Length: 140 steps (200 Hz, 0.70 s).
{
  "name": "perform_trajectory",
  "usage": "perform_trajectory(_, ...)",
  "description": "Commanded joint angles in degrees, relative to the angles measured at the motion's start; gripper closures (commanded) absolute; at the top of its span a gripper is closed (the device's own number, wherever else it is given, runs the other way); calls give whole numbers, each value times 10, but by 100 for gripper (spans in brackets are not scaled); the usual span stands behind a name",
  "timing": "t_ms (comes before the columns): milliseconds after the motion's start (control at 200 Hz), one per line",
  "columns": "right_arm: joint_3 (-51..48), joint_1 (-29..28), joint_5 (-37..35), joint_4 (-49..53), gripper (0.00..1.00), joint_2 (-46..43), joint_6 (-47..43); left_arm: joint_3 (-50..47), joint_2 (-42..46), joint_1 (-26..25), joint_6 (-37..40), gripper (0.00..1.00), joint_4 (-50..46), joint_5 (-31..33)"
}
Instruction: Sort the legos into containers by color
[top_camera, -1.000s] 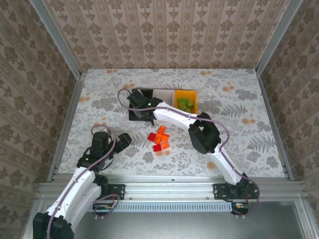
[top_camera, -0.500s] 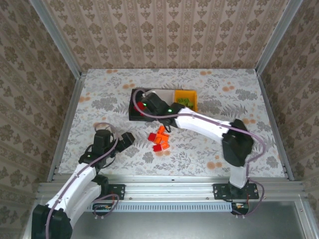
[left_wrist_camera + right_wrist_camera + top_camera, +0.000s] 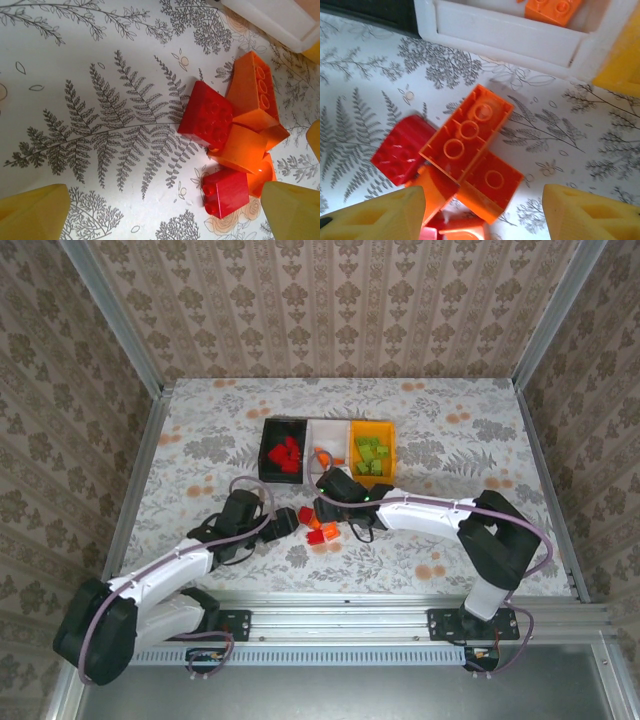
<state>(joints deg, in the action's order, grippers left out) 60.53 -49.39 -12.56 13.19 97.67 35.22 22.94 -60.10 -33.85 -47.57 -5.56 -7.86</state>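
R hand (image 3: 325, 510) off black bin (image 3: 266, 452), now over legos (image 3: 319, 531); L hand (image 3: 283, 523) alongside, both wide.

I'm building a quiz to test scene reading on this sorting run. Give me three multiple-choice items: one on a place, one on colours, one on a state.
1. The green legos lie in: A the black bin; B the white bin; C the orange-yellow bin.
2. The loose pile holds: A red and orange; B green alone; C blue and white.
3. The right gripper is: A shut on a brick; B open above the pile; C inside a bin.
Answers: 1 C, the green bricks sit within its walls. 2 A, red and orange bricks make up the pile. 3 B, its fingers stand apart with nothing held.
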Motion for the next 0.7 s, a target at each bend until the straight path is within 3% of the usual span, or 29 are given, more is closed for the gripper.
perform_trajectory(0,17,9,19,-50,34,34,29,13,-2,-6,7,0,14,18)
perform_trajectory(695,133,16,53,-22,35,184,10,-20,85,-2,10,0,-37,57)
